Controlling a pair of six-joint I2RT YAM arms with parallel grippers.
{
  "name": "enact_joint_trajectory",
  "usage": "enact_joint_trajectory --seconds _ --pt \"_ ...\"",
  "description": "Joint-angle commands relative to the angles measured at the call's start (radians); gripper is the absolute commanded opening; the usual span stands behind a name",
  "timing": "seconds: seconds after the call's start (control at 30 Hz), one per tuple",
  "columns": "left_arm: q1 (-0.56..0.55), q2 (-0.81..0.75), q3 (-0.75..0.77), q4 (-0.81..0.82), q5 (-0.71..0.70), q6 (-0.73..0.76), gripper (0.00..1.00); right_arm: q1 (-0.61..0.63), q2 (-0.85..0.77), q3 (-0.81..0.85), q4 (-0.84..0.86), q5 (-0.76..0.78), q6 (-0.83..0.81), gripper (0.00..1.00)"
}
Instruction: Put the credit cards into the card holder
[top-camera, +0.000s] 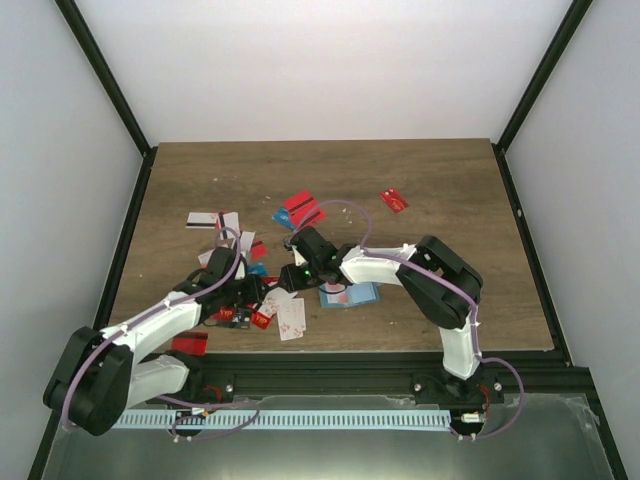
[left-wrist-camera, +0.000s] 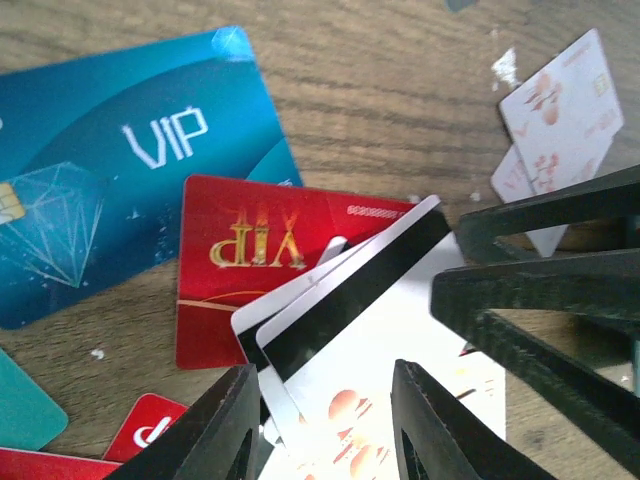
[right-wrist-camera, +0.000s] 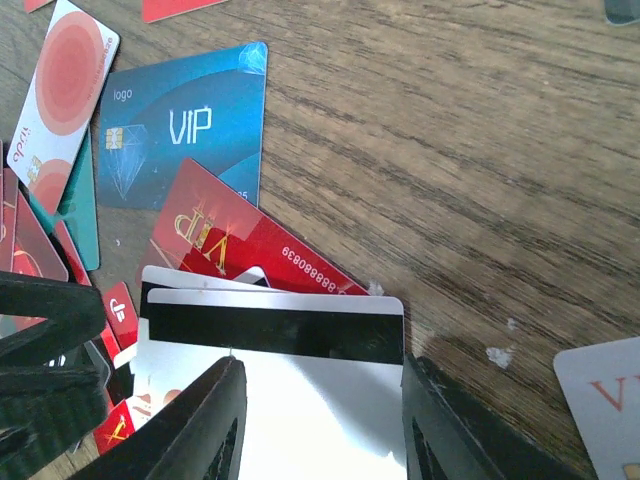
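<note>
Credit cards lie scattered across the wooden table. A white credit card with a black stripe (right-wrist-camera: 300, 400) (left-wrist-camera: 370, 300) rests on a second striped card and on a red VIP card (right-wrist-camera: 220, 240) (left-wrist-camera: 250, 250). My right gripper (right-wrist-camera: 322, 365) (top-camera: 286, 280) stands open over that white card, its fingers straddling it. From the opposite side my left gripper (left-wrist-camera: 322, 372) (top-camera: 260, 292) is partly closed over the same card. I cannot tell whether any finger touches it. The light blue card holder (top-camera: 352, 296) lies open on the table, partly hidden under my right arm.
A blue VIP card (left-wrist-camera: 120, 170) (right-wrist-camera: 180, 125) lies just beyond the pile. White cards with red marks (left-wrist-camera: 565, 100) sit nearby. Red cards (top-camera: 300, 208) (top-camera: 394, 200) lie farther back, a striped card (top-camera: 203, 219) at the left, a red one (top-camera: 190, 343) by the front edge.
</note>
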Motion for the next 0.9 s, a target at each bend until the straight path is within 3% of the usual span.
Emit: enact_joint_trajectory --seconds 0.0,0.27,0.43,0.87 --pt "-0.008 -0.037 0.042 -0.030 0.001 0.012 0.39 0.008 0.026 0.001 -0.084 0.055 -0.012 0.45" --pt "-0.012 -0.041 0.046 -0.054 -0.019 -0.002 0.39 0.008 0.037 -0.005 -0.051 0.010 -0.008 0.45" --pt "-0.011 -0.034 0.032 -0.048 -0.034 -0.007 0.39 0.008 -0.036 -0.021 -0.023 0.007 -0.021 0.44" --pt "-0.023 0.065 0.000 0.086 0.039 -0.006 0.38 0.008 -0.082 -0.018 0.003 -0.094 -0.039 0.44"
